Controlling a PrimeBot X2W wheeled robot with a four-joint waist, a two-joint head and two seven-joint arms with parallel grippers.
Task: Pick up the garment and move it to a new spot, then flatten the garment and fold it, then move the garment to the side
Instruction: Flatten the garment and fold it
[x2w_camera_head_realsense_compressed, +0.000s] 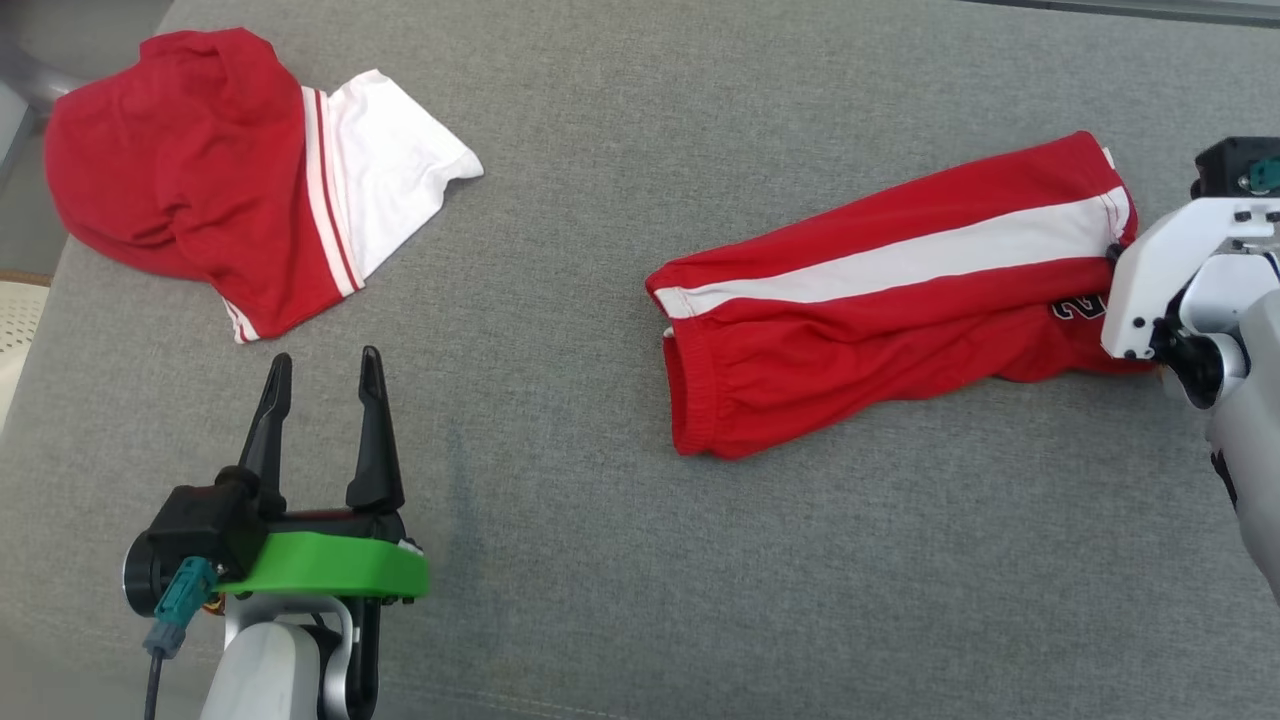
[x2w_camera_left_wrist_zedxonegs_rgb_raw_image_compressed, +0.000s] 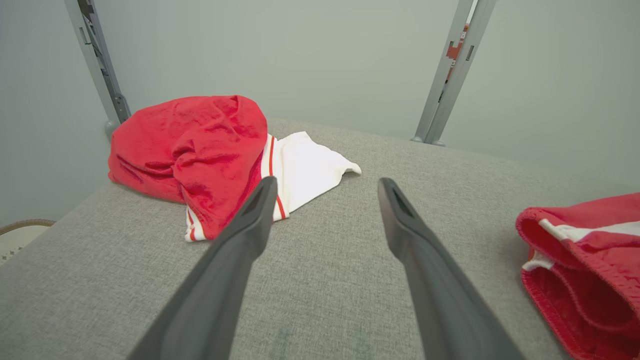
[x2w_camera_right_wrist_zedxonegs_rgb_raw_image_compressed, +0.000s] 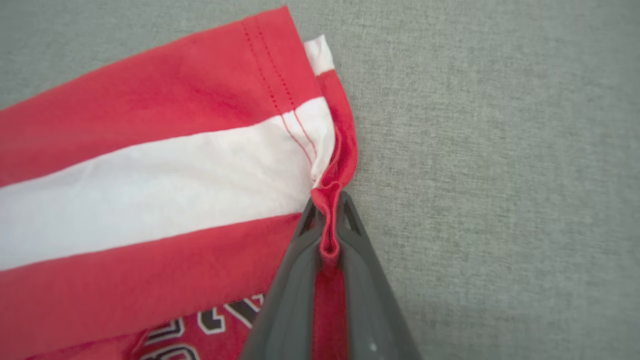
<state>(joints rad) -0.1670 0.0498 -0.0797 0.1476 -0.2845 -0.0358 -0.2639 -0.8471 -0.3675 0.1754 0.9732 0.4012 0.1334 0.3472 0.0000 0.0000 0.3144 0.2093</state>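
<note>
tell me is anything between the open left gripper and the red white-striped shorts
Nothing visible: bare grey fabric surface separates the left gripper from the red white-striped shorts. The crumpled red and white garment lies off that path.

Left gripper (x2w_camera_head_realsense_compressed: 327, 355) stood low at the left, its 2 fingers (x2w_camera_left_wrist_zedxonegs_rgb_raw_image_compressed: 240, 250) spread wide, pointing forward. Right gripper (x2w_camera_right_wrist_zedxonegs_rgb_raw_image_compressed: 328, 202) sat at the far right below its white wrist (x2w_camera_head_realsense_compressed: 1165, 290), fingers pinched on the garment (x2w_camera_right_wrist_zedxonegs_rgb_raw_image_compressed: 150, 175) hem.

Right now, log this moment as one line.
right gripper: shut on red shorts hem | left gripper: open, empty | red shorts: lying on grey surface | second garment: crumpled, far left
</note>
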